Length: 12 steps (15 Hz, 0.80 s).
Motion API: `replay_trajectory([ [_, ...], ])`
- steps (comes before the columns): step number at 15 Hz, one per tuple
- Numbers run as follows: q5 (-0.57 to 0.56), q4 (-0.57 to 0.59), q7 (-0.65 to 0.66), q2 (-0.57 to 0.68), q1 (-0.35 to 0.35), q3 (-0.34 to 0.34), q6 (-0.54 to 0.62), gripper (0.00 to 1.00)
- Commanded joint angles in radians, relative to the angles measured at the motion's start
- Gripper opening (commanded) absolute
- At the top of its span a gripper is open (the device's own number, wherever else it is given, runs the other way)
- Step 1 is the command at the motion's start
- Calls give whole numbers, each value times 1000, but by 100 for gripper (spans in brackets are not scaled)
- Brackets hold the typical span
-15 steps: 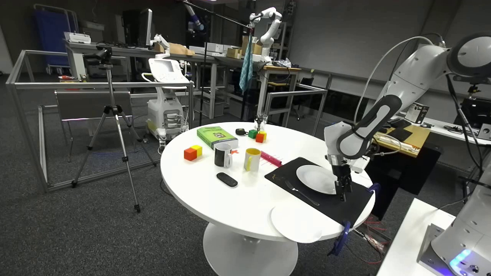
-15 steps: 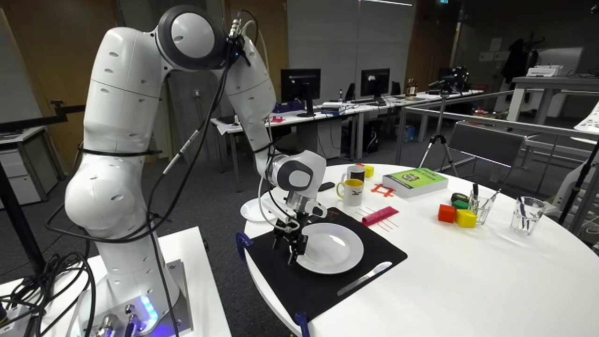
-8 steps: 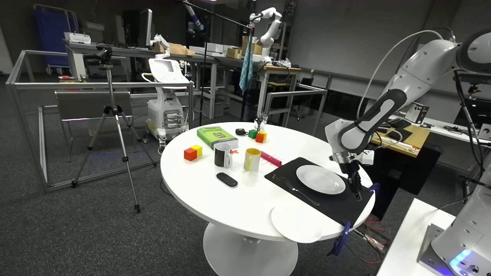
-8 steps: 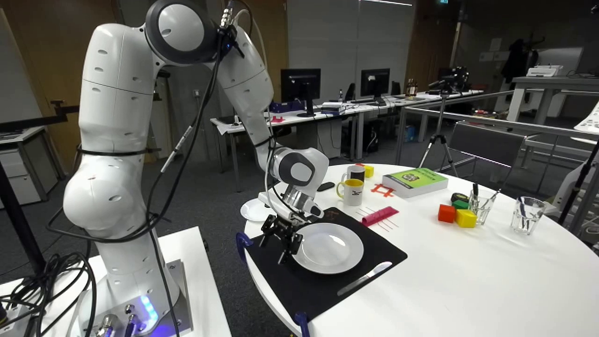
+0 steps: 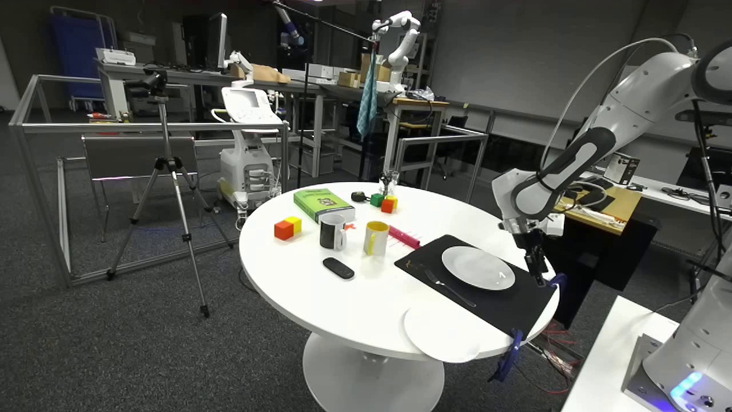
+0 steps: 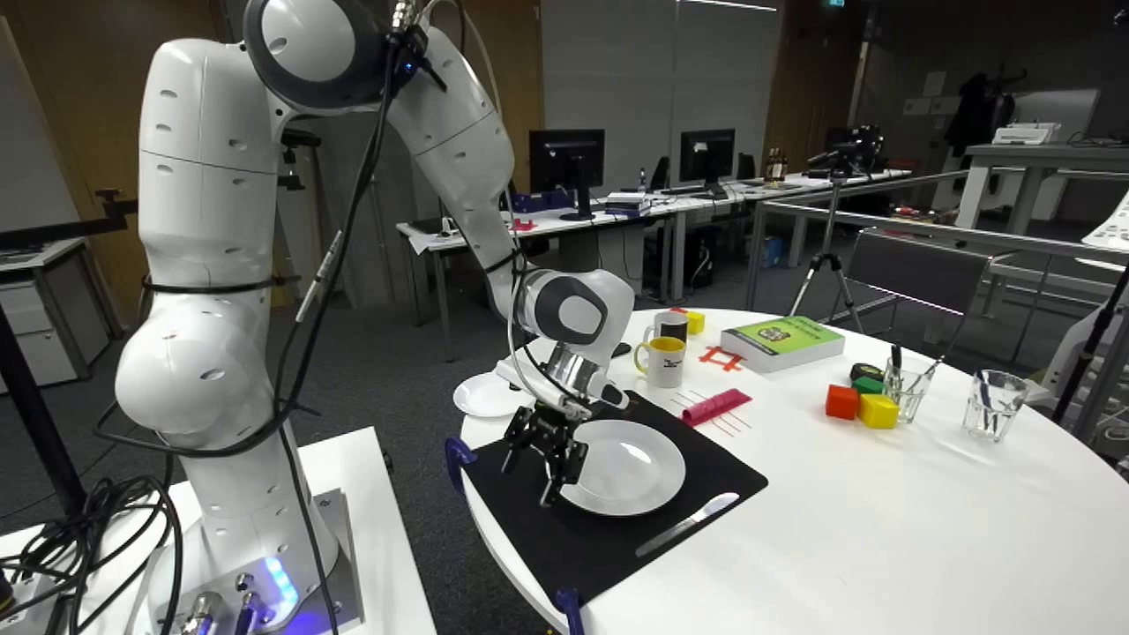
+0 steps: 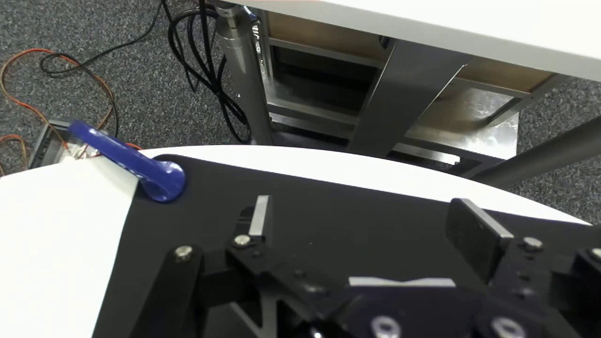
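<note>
A white arm (image 6: 207,353) rises from a side table (image 6: 379,529) at the far left and reaches toward the round table (image 6: 882,529). On that table's rim a blue clamp (image 6: 456,460) sits at one corner of the black mat (image 6: 564,556), and a small white plate (image 6: 481,396) lies near it, partly behind the arm. Then comes the gripper (image 6: 529,481), tilted, its jaws spread wide: in the wrist view the two fingers (image 7: 261,216) stand well apart, mat showing between them. It is over the mat, close to the table's edge; the tips do not touch the mat. A second blue clamp (image 6: 571,608) sits at the mat's near corner. The large white plate (image 6: 628,467) follows, flat on the mat; in an exterior view that also shows a fork (image 5: 452,289) there, a gap lies between plate and gripper. A yellow-lined mug (image 6: 668,366) stands beyond the mat, with a black-and-white mug (image 6: 672,326) just behind it. A knife (image 6: 688,526) lies along the mat's right edge. Farther right are a pink roll (image 6: 716,407), an orange lattice piece (image 6: 721,357) and a green book (image 6: 781,342). A red cube (image 6: 841,402) and a yellow cube (image 6: 878,412) sit side by side, a green cube (image 6: 868,385) behind, then a glass (image 6: 913,401) holding slim objects and another glass (image 6: 986,419) at the far right
</note>
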Motion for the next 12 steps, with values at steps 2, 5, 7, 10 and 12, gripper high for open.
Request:
replay_trajectory([
  [2,-48,-43,12,-82,-52,-43,47,100],
  [5,-45,-46,7,-100,-70,-56,68,100],
  [7,-48,-56,10,-125,-77,-62,88,100],
  [10,-46,-69,20,-166,-79,-64,127,100],
  [12,-43,-80,24,-205,-77,-63,142,100],
])
